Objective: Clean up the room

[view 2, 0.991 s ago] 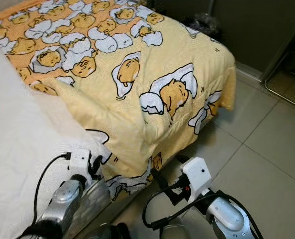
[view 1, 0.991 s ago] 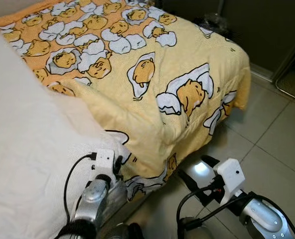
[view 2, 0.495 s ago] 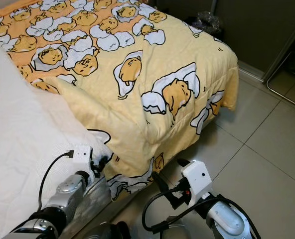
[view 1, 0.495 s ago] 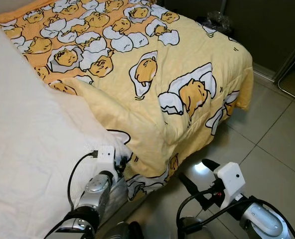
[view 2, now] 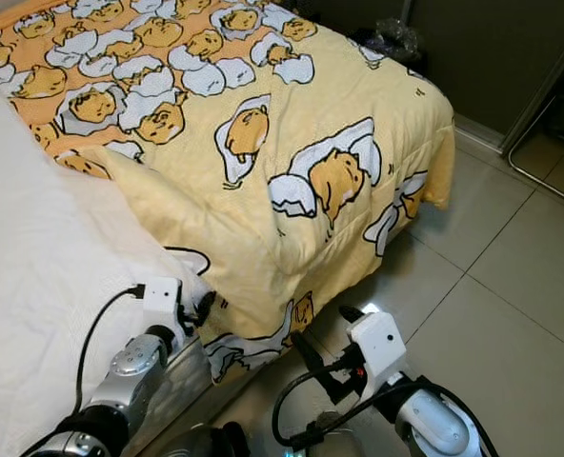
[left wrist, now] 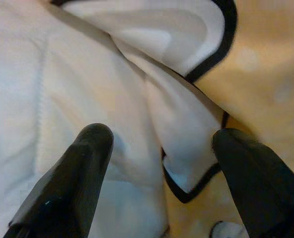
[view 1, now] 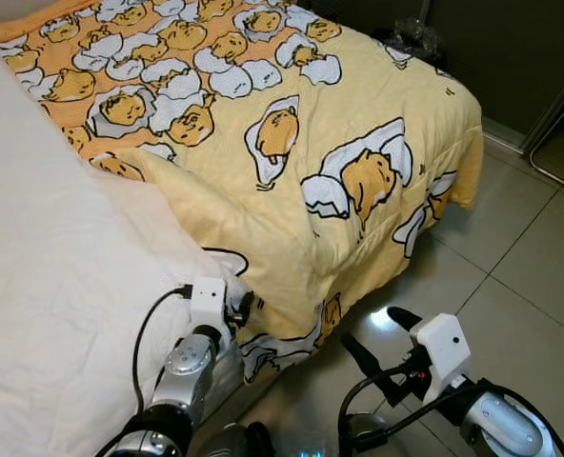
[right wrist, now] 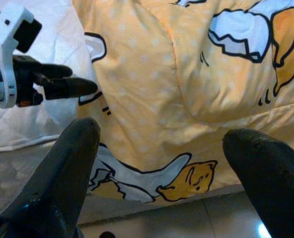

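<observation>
Yellow blanket (view 1: 292, 181) lengthwise along bed, left gripper (left wrist: 157, 163) at its hem, both grippers' jaws released

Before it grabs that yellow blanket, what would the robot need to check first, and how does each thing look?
1. Left gripper at the blanket edge: ok, right by the fold.
2. Left fingers spread open: ok.
3. Blanket edge between those fingers: ok, in the left wrist view the black-trimmed corner lies in the gap.
4. Right gripper open: ok, over the floor tiles facing the hanging side.
5. White sheet kept out of the grasp: cannot tell, it lies close under the fold.
</observation>
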Controlling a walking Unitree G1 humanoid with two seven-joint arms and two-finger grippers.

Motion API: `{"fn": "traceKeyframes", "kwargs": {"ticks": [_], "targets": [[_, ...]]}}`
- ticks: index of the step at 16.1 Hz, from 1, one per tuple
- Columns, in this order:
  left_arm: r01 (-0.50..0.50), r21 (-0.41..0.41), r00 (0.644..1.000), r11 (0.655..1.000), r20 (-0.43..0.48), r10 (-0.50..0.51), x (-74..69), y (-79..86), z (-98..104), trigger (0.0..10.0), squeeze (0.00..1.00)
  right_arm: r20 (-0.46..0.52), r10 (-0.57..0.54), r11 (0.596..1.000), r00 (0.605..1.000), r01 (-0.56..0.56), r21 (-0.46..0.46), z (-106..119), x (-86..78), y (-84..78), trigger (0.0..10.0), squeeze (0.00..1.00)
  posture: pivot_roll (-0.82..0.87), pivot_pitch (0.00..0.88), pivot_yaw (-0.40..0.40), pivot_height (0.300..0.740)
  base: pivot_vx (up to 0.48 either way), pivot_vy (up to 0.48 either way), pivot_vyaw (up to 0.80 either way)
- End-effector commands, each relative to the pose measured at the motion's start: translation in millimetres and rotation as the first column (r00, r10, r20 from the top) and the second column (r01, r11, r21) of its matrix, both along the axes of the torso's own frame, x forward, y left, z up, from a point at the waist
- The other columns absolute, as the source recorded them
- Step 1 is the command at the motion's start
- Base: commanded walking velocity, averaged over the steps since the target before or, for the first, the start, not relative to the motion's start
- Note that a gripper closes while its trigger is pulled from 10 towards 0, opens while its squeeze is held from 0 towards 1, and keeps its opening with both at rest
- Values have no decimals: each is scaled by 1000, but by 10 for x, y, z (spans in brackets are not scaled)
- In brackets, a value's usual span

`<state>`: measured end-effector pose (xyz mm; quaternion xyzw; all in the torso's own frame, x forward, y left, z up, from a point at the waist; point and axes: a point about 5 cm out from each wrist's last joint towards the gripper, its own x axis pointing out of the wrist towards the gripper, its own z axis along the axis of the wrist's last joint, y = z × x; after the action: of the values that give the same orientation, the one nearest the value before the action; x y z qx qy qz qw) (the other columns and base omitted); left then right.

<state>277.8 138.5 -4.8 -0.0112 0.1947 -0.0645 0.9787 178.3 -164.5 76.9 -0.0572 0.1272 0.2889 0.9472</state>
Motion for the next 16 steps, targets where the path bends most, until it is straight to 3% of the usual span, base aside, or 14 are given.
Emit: {"fn": "traceKeyframes", "kwargs": {"ticks": [1, 4, 5, 12, 15, 16], "targets": [[-15, -1, 1000, 1000, -2, 15, -24, 51, -14, 10000, 0, 5, -4, 1000, 1000, 4, 2, 9, -3, 5, 10000, 0, -318, 160, 125, 740, 0, 0, 0], [-5, -121, 999, 993, -45, -1, -29, -17, -34, 10000, 0, 5, -4, 1000, 1000, 4, 1, 5, 1, 1, 10000, 0, -320, 157, 125, 740, 0, 0, 0], [57, -167, 995, 984, -66, -69, -54, -128, -59, 10000, 0, 6, -4, 1000, 1000, 4, -1, 6, -1, -3, 10000, 0, -325, 150, 127, 740, 0, 0, 0], [167, -180, 981, 970, -64, -181, -87, -236, -46, 10000, 0, 7, -11, 1000, 1000, 11, -14, 6, -27, -53, 10000, 0, -339, 109, 131, 740, 0, 0, 0], [234, -178, 949, 956, -173, -265, -238, -362, -230, 10000, 0, 3, -4, 1000, 1000, 4, -12, -4, -20, -32, 10000, 0, -337, 113, 128, 740, 0, 0, 0], [301, -176, 910, 937, -242, -338, -337, -440, -325, 10000, 0, 3, -2, 1000, 1000, 2, -11, 0, -7, -28, 10000, 0, -329, 121, 117, 740, 0, 0, 0]]}}
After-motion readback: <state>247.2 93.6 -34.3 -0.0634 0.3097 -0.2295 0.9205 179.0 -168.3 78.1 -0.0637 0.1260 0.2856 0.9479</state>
